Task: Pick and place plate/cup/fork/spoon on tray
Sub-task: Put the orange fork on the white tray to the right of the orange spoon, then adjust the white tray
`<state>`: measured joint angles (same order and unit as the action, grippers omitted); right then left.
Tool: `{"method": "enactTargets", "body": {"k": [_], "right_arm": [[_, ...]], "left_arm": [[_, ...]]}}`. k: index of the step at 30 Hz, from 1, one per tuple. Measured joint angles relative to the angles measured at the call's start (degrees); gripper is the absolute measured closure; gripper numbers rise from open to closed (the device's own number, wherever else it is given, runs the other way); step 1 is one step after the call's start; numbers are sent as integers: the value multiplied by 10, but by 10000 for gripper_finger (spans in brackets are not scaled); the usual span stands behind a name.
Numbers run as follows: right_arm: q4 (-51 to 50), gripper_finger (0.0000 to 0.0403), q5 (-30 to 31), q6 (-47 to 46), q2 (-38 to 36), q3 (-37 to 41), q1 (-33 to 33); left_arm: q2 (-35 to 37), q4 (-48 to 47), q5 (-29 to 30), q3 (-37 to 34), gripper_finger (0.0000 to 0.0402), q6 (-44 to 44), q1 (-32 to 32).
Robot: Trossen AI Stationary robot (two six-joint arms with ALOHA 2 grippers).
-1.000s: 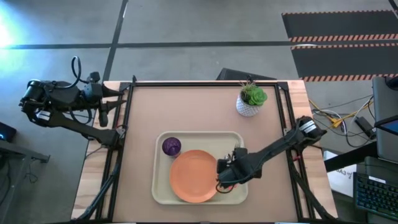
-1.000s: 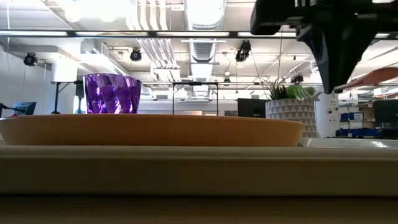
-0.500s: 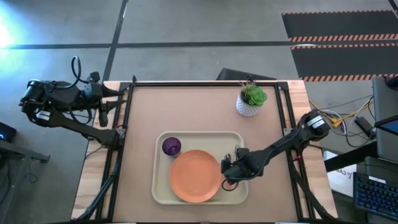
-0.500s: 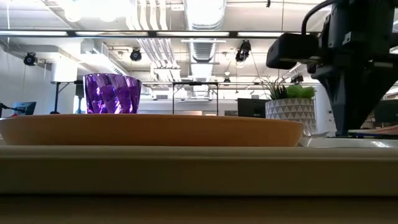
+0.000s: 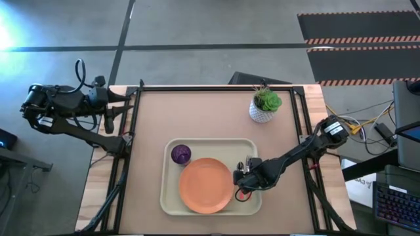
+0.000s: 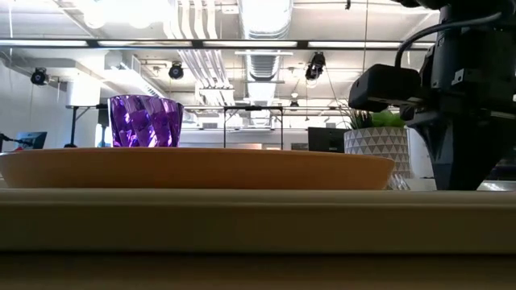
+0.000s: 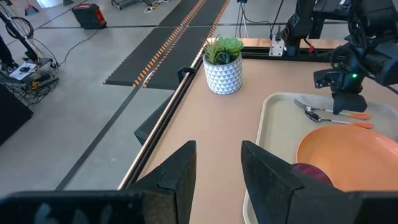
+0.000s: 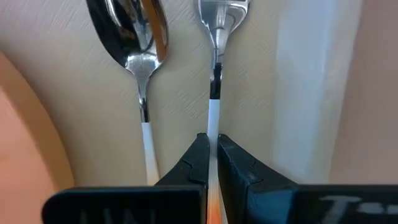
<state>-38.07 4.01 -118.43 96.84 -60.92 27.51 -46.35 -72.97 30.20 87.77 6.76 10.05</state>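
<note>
The cream tray lies at the table's near middle. The orange plate and the purple cup stand on it. The spoon and the fork lie side by side on the tray's right part, heads toward the far edge, the fork nearer the right rim. My right gripper is down on the tray, shut on the fork. My left gripper is open and empty, off the table's far left corner. My right gripper pinches the fork's handle between its two fingertips, about midway along the handle. The fingers come from above and lie across the handle. The fork lies level on the tray floor, parallel to the spoon.
A white pot with a green plant stands at the table's far right. The plate fills the tray's near middle, close to the spoon. In the low view the tray's rim hides the tray floor. The table's left part is bare.
My right gripper has gone down onto the tray's right part with the fork. The fork's handle stood tilted above the tray a second ago. It now lies low on the tray, beside the spoon.
</note>
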Motion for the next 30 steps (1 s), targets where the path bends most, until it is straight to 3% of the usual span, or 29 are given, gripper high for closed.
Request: {"method": "enactTargets", "body": {"k": [23,27,30], "right_arm": [[-27,370,3,25,-2,-27,0],[-81,370,60,28,-11,-61,0],[-130,370,156,68,-25,-106,-5]], "left_arm": [[0,-1,0,0,291,0,0],[0,-11,0,0,291,1,0],[0,-17,0,0,291,-1,0]]}}
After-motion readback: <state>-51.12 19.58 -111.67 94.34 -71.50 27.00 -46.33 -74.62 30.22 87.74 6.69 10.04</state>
